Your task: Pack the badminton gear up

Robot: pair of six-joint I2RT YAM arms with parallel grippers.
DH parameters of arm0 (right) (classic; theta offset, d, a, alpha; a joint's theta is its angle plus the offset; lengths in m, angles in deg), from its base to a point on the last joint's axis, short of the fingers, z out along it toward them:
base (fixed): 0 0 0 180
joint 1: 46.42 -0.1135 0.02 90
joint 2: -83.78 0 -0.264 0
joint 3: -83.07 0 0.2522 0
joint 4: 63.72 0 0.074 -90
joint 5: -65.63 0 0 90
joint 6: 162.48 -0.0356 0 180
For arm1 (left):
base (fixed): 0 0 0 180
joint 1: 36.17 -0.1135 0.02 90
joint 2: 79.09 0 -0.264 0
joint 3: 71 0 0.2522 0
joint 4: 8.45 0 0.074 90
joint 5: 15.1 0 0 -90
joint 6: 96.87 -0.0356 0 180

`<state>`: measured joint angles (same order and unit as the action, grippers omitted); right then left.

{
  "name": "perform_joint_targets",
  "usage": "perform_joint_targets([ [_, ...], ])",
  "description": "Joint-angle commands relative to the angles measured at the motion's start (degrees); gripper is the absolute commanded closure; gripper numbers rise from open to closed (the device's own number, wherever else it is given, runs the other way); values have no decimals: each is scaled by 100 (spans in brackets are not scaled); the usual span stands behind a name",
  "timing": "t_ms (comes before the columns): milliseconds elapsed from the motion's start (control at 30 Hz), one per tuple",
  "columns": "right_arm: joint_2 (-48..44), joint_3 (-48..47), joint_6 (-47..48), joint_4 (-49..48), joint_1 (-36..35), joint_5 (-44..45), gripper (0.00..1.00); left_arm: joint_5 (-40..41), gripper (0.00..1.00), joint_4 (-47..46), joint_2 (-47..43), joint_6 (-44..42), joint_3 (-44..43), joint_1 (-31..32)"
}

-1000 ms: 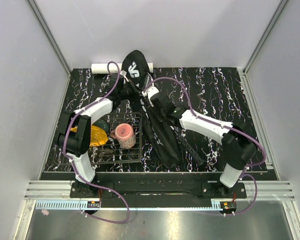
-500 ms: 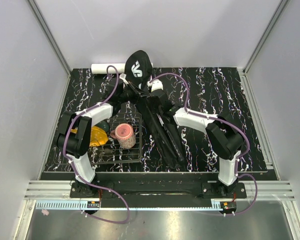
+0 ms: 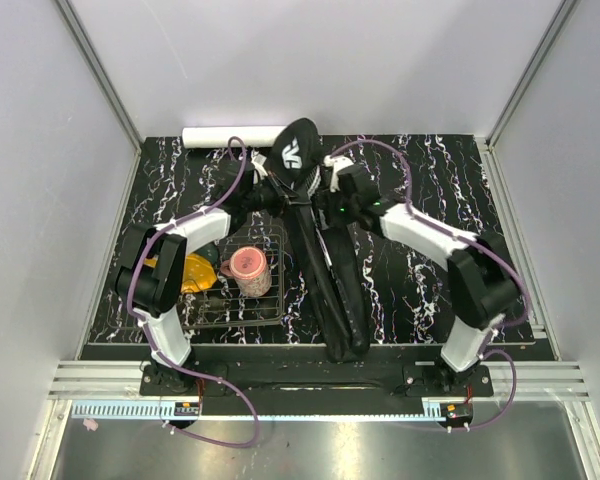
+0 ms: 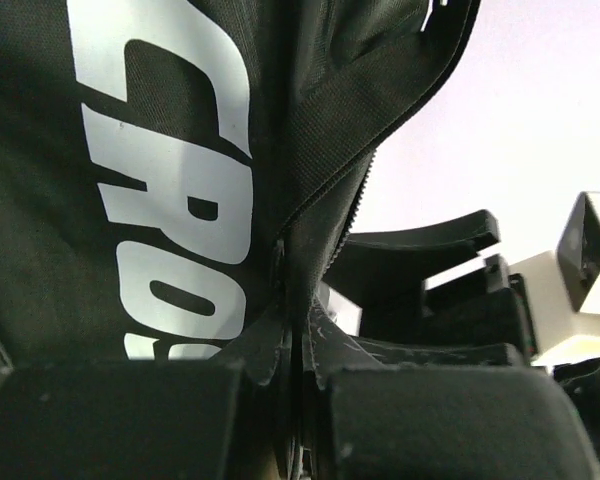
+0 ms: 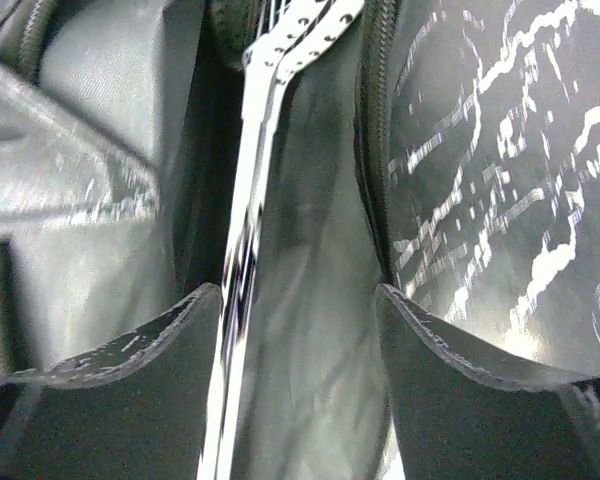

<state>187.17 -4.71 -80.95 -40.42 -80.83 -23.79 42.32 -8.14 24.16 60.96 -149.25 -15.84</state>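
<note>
CROSSWAY bag (image 3: 342, 290), long, black, woven and zippered, lies along the marbled table (image 3: 430, 200). Left gripper (image 4: 292, 385) pinches its fabric edge; right gripper (image 5: 295, 292) is spread wide over a glossy racket frame (image 5: 280, 50) inside.

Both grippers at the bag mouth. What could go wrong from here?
1. Left gripper pinches only a thin fold of the long black CROSSWAY fabric bag; it may slip and the mouth close.
2. The white racket frame sits ungripped inside the open right gripper, near the zipper teeth; it could snag.
</note>
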Motion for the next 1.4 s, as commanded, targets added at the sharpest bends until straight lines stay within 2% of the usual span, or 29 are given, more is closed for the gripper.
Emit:
perform_joint_targets([
  [0, -1373, 649, -59, 936, 373, -1148, 29, -583, 100, -509, -76, 54, -380, 75],
  [67, -1663, 923, 29, 936, 523, -1191, 22, -592, 100, -509, -85, 55, -380, 76],
  [233, -1392, 1170, -146, 989, 866, -1393, 20, -583, 100, -387, -173, 2, -415, 76],
  [267, -1323, 1231, -207, 884, 866, -1611, 21, -592, 100, -377, -173, -7, -433, 67],
  [400, -1006, 1573, -357, 497, 866, -1596, 24, -679, 100, -439, -173, 54, -451, 84],
  [500, -795, 1803, -374, -231, 866, -1762, 25, -767, 100, -579, -190, 169, -424, 102],
  [567, -629, 1786, -444, -426, 866, -1990, 30, -768, 100, -588, -217, 169, -415, 111],
  [600, -601, 1873, -523, -853, 866, -2044, 31, -776, 100, -588, -234, 169, -415, 111],
  [633, -558, 1900, -602, -1136, 866, -2123, 41, -776, 100, -580, -243, 151, -415, 102],
  [700, -487, 1691, -778, -1104, 866, -2334, 63, -707, 100, -431, -234, 55, -468, 111],
  [767, -792, 1532, -980, -798, 849, -2265, 97, -505, 100, 349, -243, -470, -599, 119],
  [800, -960, 1452, -1042, -570, 849, -2220, 100, -173, 100, 709, -269, -725, -791, 154],
  [833, -1162, 1443, -1112, -463, 849, -2150, 100, 21, 100, 1322, -278, -1206, -880, 181],
  [933, -1848, 1416, -1306, -32, 849, -1816, 100, 926, 95, 2194, -375, -1964, -1109, 391],
  [1033, -2262, 1566, -1587, -66, 849, -1763, 100, 1639, 91, 2626, -322, -2334, -1259, 673],
  [1133, -2534, 1829, -1903, -426, 849, -1693, 100, 2219, 90, 2847, -252, -2520, -1373, 980],
  [1233, -2605, 1935, -1931, -558, 849, -1526, 100, 2598, 79, 2997, -199, -2573, -1426, 1270],
  [1367, -2535, 1979, -1921, -585, 849, -1473, 100, 2810, 71, 2954, -156, -2591, -1295, 1578],
])
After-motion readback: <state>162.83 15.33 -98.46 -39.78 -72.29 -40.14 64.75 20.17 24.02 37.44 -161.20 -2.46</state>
